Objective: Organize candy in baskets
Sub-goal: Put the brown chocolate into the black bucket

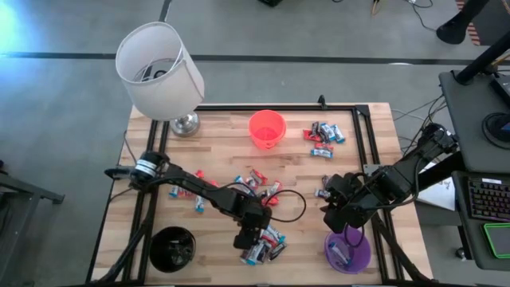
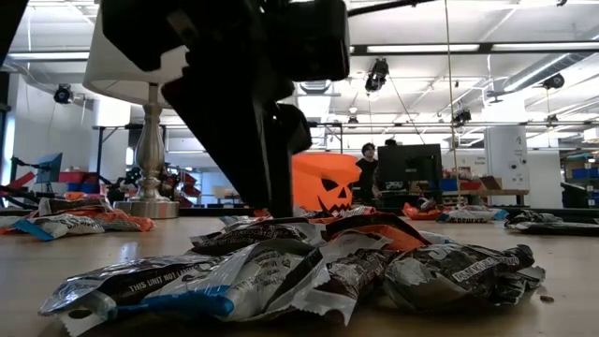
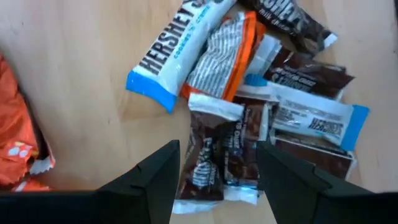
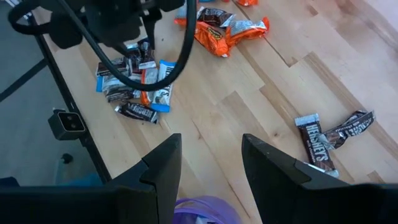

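Note:
A heap of candy (image 1: 267, 249) in brown, white, blue and orange wrappers lies near the table's front edge. My left gripper (image 1: 247, 241) hangs open just over it, pointing steeply down. In the left wrist view its fingers (image 3: 163, 180) stand on either side of two dark brown candies (image 3: 202, 163) without touching them. My right gripper (image 1: 331, 218) waits open and holds nothing, raised above the purple basket (image 1: 348, 252). The orange basket (image 1: 267, 127) stands at the far middle and the black basket (image 1: 171, 249) at the near left. More candy lies at the centre (image 1: 255, 187) and far right (image 1: 327, 134).
A white-shaded lamp (image 1: 159, 70) stands at the far left corner. Two loose brown candies (image 4: 320, 140) lie on the wood near my right gripper (image 4: 211, 168). A cable (image 1: 291, 209) loops over the table between the two arms. A dark frame edges the table.

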Available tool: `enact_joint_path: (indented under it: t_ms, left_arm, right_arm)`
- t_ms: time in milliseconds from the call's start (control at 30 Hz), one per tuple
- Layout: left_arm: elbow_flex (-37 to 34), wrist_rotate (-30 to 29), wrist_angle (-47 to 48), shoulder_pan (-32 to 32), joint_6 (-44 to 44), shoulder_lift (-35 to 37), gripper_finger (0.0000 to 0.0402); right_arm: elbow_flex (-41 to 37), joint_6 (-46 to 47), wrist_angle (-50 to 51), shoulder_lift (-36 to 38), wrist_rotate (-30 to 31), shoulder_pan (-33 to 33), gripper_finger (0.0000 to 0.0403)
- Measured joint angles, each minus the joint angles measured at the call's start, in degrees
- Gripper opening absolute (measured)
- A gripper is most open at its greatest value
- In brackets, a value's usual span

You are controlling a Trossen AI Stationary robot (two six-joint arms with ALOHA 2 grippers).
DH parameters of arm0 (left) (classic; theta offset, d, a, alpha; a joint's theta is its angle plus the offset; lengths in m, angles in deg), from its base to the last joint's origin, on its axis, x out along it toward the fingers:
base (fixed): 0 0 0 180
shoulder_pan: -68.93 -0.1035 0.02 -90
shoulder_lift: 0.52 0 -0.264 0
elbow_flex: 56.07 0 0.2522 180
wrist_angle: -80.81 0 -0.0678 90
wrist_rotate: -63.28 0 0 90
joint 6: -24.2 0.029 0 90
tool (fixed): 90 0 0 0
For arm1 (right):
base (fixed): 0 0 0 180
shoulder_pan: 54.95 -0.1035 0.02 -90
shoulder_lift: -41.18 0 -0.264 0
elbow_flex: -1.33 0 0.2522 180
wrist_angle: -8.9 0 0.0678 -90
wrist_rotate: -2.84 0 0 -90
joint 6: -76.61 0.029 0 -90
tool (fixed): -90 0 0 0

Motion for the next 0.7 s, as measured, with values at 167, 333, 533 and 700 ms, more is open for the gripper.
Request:
enact_joint_path:
  t_ms: [167, 333, 533, 700]
  left_arm:
    - [0.00, -0.55, -0.02, -0.15, 0.00, -1.64, 0.0189]
    - [-0.01, -1.46, 0.00, -0.15, 0.00, -2.00, 0.0158]
    - [-0.02, -1.46, 0.19, -0.15, 0.02, -2.04, 0.0099]
    - [0.00, -1.44, 0.24, -0.15, 0.02, -2.04, 0.0045]
  right_arm:
    - [0.00, 0.34, -0.13, 0.00, -0.01, 0.00, 0.0160]
    - [0.00, 0.39, -0.32, 0.00, -0.01, -0.04, 0.0160]
    - [0.00, 0.38, -0.32, 0.00, -0.01, -0.15, 0.0160]
    - [0.00, 0.12, -0.32, 0.00, -0.01, -0.15, 0.0160]
